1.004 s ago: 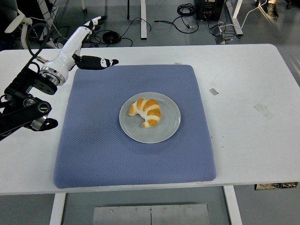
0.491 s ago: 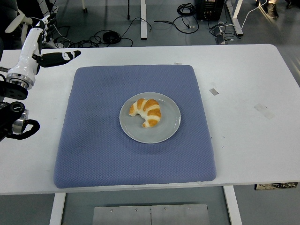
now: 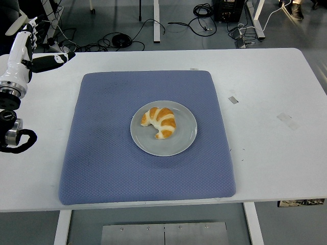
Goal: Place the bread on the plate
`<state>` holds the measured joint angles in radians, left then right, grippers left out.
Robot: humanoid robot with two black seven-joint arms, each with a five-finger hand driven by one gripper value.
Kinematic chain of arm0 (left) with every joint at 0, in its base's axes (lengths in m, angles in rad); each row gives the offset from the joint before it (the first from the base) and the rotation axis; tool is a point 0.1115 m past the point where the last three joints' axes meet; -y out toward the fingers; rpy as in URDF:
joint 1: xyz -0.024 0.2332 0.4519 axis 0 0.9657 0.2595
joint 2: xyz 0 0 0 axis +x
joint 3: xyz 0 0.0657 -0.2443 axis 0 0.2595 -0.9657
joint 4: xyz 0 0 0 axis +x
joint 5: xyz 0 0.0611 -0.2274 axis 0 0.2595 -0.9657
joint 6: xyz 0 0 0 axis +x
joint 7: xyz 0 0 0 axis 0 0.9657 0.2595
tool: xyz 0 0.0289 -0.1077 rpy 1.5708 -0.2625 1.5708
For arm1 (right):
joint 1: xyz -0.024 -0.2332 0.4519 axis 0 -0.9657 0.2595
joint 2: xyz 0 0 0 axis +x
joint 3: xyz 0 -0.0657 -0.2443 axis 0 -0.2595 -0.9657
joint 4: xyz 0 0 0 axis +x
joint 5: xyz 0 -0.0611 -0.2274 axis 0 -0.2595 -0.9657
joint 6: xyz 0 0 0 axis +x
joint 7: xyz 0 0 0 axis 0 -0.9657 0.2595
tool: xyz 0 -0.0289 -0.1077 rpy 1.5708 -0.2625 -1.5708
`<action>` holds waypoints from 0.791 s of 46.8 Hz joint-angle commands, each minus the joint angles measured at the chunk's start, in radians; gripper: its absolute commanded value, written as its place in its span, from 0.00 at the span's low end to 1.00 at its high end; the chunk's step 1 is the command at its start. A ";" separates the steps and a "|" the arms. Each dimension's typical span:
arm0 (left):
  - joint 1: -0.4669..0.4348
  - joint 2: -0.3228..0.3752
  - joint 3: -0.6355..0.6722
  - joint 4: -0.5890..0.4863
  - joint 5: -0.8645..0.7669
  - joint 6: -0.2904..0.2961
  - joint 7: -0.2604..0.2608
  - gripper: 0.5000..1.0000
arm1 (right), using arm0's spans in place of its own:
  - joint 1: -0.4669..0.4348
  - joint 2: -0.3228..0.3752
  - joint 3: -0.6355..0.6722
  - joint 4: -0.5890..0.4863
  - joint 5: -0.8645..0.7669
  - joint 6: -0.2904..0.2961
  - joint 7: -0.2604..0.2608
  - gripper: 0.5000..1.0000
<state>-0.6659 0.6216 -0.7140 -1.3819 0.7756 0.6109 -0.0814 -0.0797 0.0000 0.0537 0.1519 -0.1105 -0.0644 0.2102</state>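
On the grey plate at mat centre: bread resting; left hand at far-left table edge, fingers spread, empty.

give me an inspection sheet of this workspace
surface: white table with a blue mat
job's things: bread lies on the grey plate, mid-mat
clutter: tape bits on the table's right side
grippers: left hand at the far left edge, fingers extended, empty; right not in view
cables: black cables on the floor beyond the table
surroundings: table legs, a black box, a person's shoes at top
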 commanded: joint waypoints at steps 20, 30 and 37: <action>0.002 0.000 0.002 0.000 -0.001 0.000 0.000 0.93 | 0.015 0.000 0.008 0.003 0.000 0.000 0.000 1.00; 0.000 0.003 0.001 0.000 0.001 0.000 0.000 0.94 | -0.002 0.000 0.002 -0.002 0.000 0.000 0.000 1.00; -0.003 -0.002 0.004 0.000 -0.001 0.000 0.002 0.94 | -0.002 0.000 0.003 0.000 0.000 0.000 0.000 1.00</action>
<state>-0.6671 0.6221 -0.7122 -1.3821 0.7754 0.6108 -0.0812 -0.0811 0.0000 0.0553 0.1513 -0.1105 -0.0647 0.2106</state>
